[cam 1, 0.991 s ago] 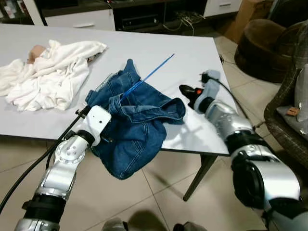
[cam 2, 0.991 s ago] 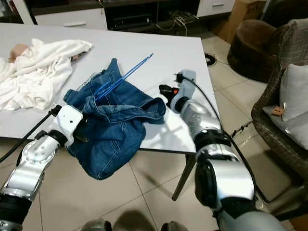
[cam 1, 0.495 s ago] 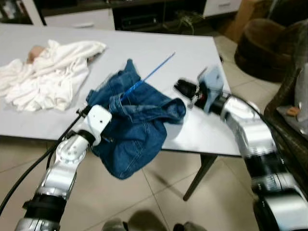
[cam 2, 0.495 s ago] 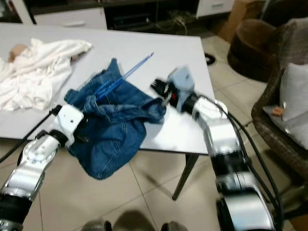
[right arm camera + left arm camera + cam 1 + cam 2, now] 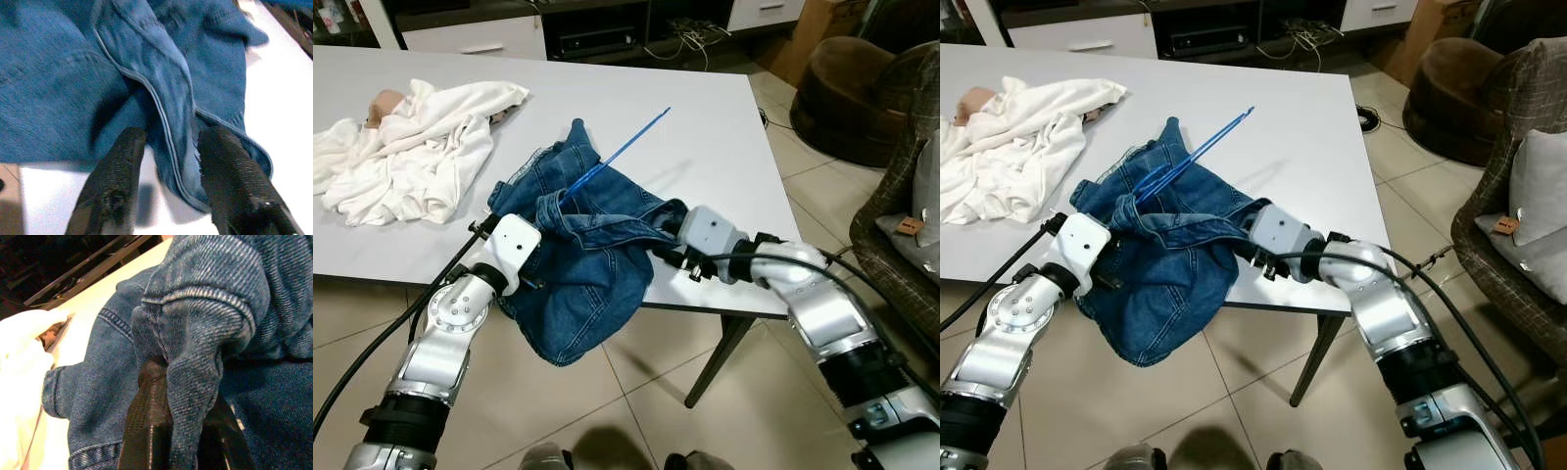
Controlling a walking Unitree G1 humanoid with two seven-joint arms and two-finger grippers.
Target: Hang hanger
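Both pincers were on the jeans (image 5: 582, 255): left pincer (image 5: 171, 431) pinching a fold, right pincer (image 5: 168, 181) spread around the hem. Blue hanger (image 5: 617, 154) inside (hanging not yet begun).

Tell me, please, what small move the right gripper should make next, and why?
Probably close the right gripper on the denim shorts: its open fingers straddle a hem fold at the table edge, while the left gripper is shut on the other side and the blue hanger sticks out above.
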